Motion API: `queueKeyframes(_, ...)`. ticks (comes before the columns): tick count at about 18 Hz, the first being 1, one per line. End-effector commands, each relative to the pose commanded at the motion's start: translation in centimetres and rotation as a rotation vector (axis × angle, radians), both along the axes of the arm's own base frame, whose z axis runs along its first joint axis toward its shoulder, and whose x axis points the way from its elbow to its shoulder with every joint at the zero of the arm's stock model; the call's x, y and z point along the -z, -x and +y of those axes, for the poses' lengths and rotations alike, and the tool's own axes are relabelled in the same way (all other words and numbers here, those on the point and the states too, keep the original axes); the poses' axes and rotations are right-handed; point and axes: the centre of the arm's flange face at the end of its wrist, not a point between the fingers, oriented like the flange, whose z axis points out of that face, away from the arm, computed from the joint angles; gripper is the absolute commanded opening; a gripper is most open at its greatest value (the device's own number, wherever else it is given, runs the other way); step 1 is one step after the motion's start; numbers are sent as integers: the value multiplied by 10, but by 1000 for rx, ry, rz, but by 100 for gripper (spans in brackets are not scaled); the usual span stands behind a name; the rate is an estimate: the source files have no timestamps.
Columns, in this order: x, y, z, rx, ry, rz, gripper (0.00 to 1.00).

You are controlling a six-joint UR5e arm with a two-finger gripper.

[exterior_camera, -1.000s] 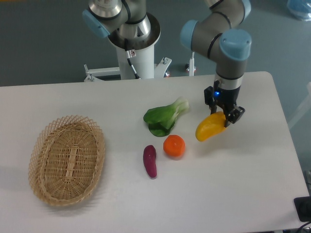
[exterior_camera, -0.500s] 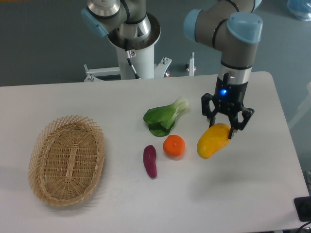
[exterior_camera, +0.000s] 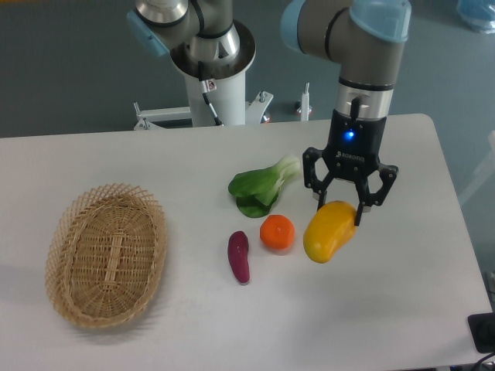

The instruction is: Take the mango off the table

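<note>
The two black fingers (exterior_camera: 360, 214) are pinched onto the upper end of the mango (exterior_camera: 329, 231), one on either side of it, so the gripper (exterior_camera: 341, 210) has the fruit clamped between them. The mango hangs tilted below the fingers, its lower end pointing down and to the left, right of centre in the frame. It looks lifted off the table (exterior_camera: 402, 309), with a faint shadow on the white surface beneath it, though from this angle I cannot be sure how far clear it is.

Above the fingers, the gripper body shows a small blue light, and the grey arm with its pale blue cap rises out of the top of the frame.

Just left of the mango sits a round orange fruit (exterior_camera: 277, 232), close to it, with a small gap between them. Further left lies a small dark purple vegetable (exterior_camera: 239, 256), near the orange but apart from it. Above those two, toward the middle of the frame, is a leafy green vegetable (exterior_camera: 262, 186) with a pale stalk pointing toward the gripper.

Well apart from all this, at the lower left, an oval wicker basket (exterior_camera: 106, 253) rests on the table.

The arm's white base column (exterior_camera: 216, 89) stands behind the table's far edge at upper centre.
</note>
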Motion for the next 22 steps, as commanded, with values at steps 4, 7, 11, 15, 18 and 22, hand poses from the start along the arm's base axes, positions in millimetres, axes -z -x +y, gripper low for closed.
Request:
queueKeyframes(4,-2,-4,1,0,-2,-1,52)
queueKeyframes(7,-2,-6,2,3,-2,-1,52)
queueKeyframes(11,-1,-9,3,7,0,-2,52)
queueKeyframes(15,-2,-9,3,8,-1,1,52)
queueKeyframes(18,-2,-10,3,9,-2,2,52)
queueKeyframes(22,-2,-9,3,8,-2,3,52)
